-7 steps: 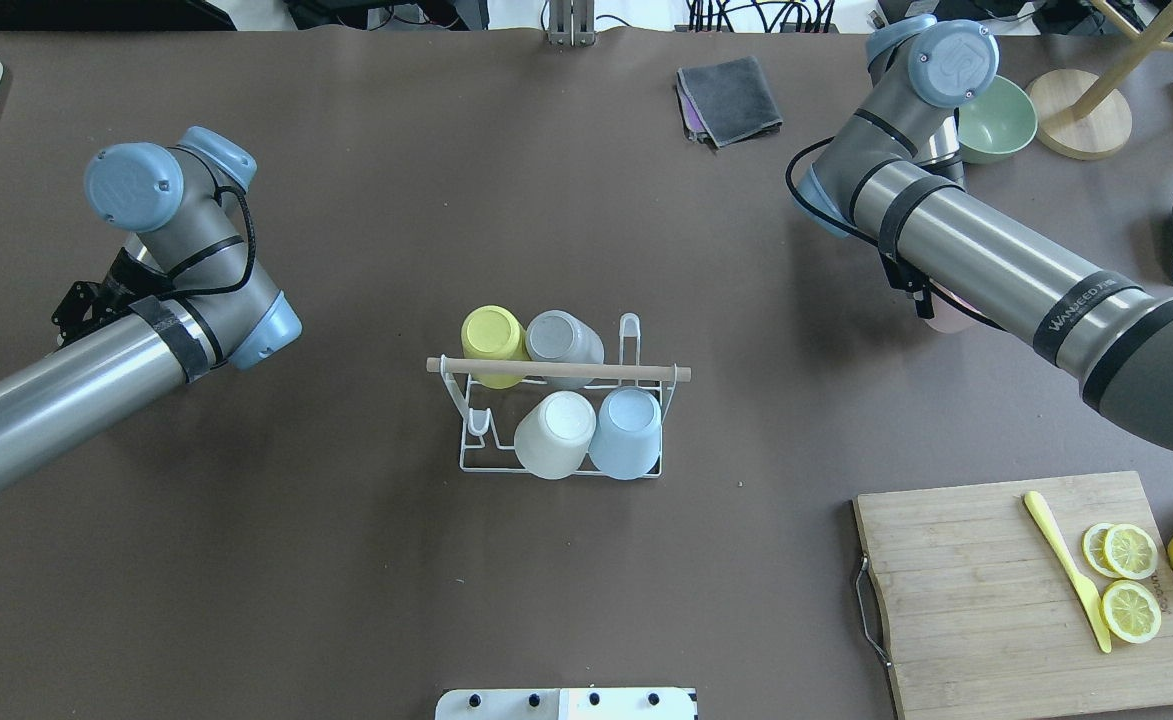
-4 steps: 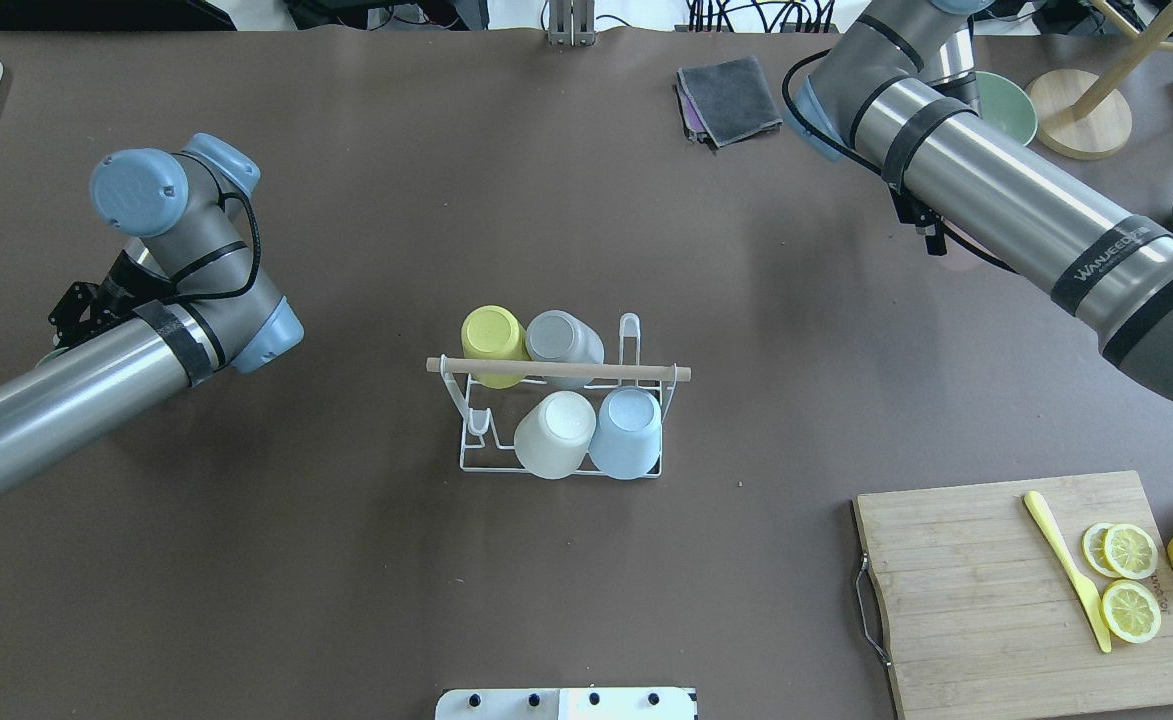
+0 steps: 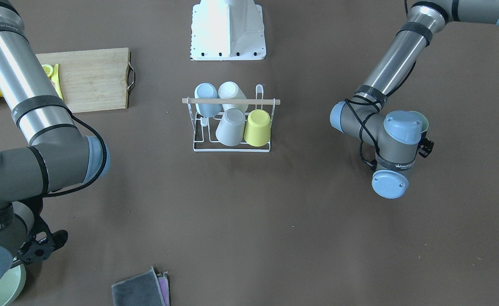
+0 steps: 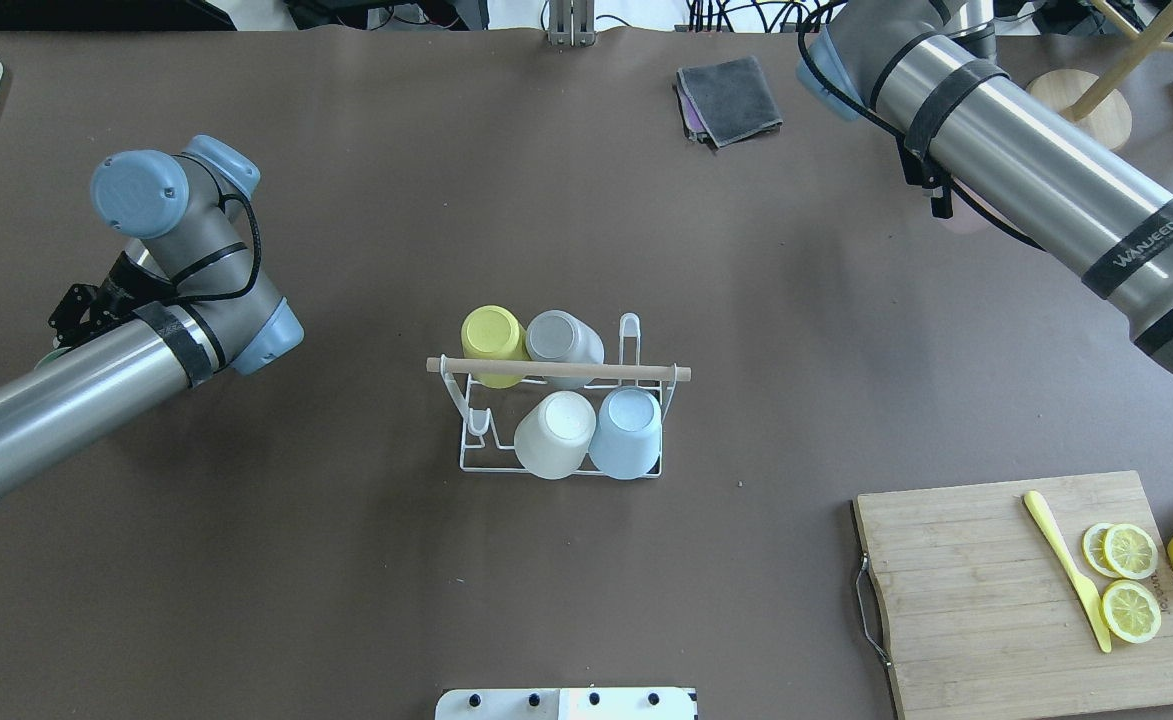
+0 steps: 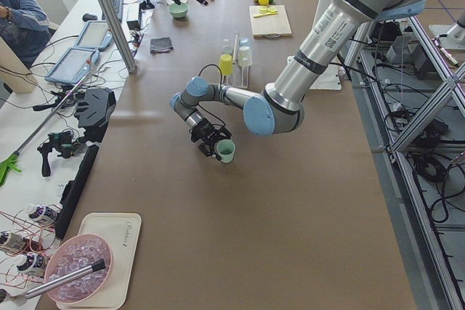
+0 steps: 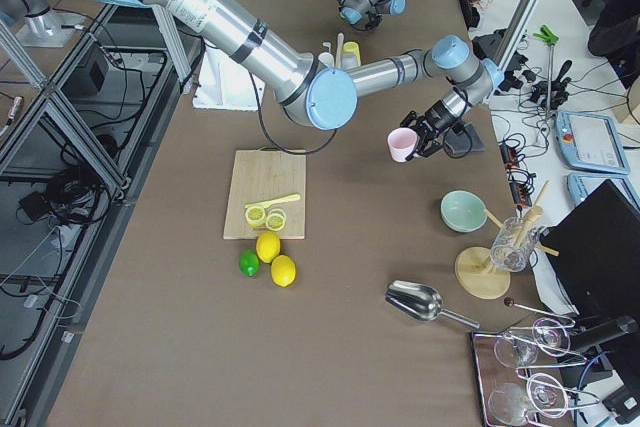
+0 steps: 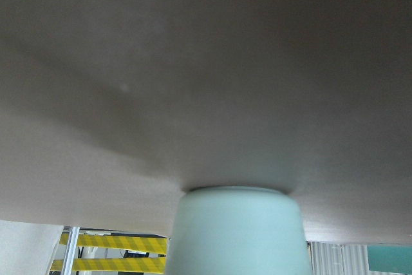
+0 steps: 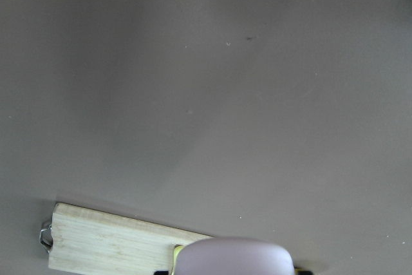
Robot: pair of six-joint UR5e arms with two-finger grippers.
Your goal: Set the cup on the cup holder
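Cup holder (image 4: pixel 636 372): four cups (image 4: pixel 556 432) seated, two prongs (image 4: pixel 629 330) free.
Left gripper (image 5: pixel 216 148): green cup (image 5: pixel 226 152) between closing jaws.
Right gripper (image 6: pixel 416 138): pink cup (image 6: pixel 401 145) clamped between jaws.

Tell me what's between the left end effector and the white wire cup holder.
Besides that arm's own wrist, only bare brown table, in the overhead view, separates the mint green cup in the left end effector from the white wire cup holder.

A robotics lab: a left arm (image 4: pixel 66 400) and a right arm (image 4: pixel 1046 190) work over a brown-covered table (image 4: pixel 346 600). Along its edges stand an aluminium post (image 5: pixel 109 14), teach pendants (image 5: pixel 73 67), loose cables (image 5: pixel 429 168) and a seated operator (image 5: pixel 18 12).
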